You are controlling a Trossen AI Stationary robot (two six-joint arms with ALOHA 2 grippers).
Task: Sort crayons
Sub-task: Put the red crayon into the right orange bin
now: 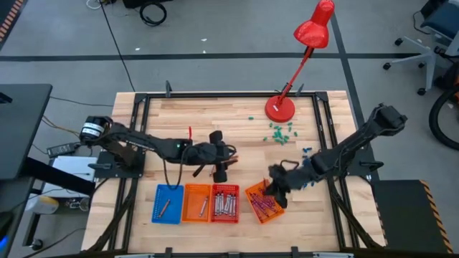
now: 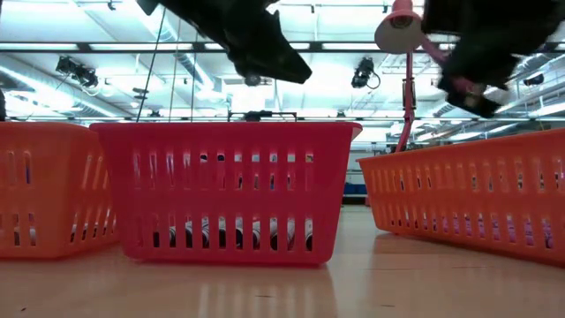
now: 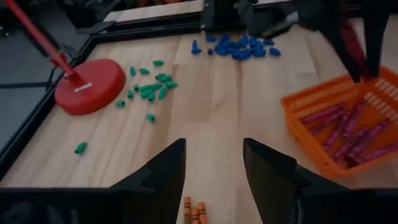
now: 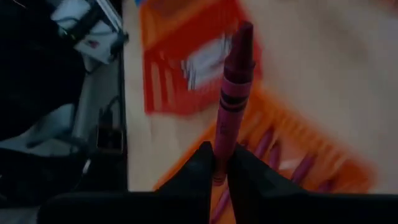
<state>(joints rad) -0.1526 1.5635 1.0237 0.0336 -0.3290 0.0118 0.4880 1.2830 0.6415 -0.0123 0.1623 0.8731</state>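
My right gripper (image 1: 276,188) is shut on a purple crayon (image 4: 233,93) above the tilted orange basket (image 1: 263,203), which holds several purple crayons (image 3: 348,134). My left gripper (image 3: 214,168) is open and empty, over the table just beyond the red basket (image 1: 224,203). A few orange crayons (image 3: 194,211) show below its fingers. The red basket holds grey crayons (image 1: 226,203). The middle orange basket (image 1: 196,202) and the blue basket (image 1: 168,203) each hold a crayon or so. My right gripper pinches the purple crayon between its two fingers at one end (image 4: 219,163). The crayon lies along the fingers and sticks out far past their tips, its pointed end (image 4: 244,30) away from the gripper. It is lifted clear above the tilted orange basket.
A red desk lamp stands on its round base (image 1: 280,108) at the far side. Small green bits (image 1: 280,132) lie near the base and small blue bits (image 1: 307,150) nearer the right arm. The four baskets stand in a row along the near edge.
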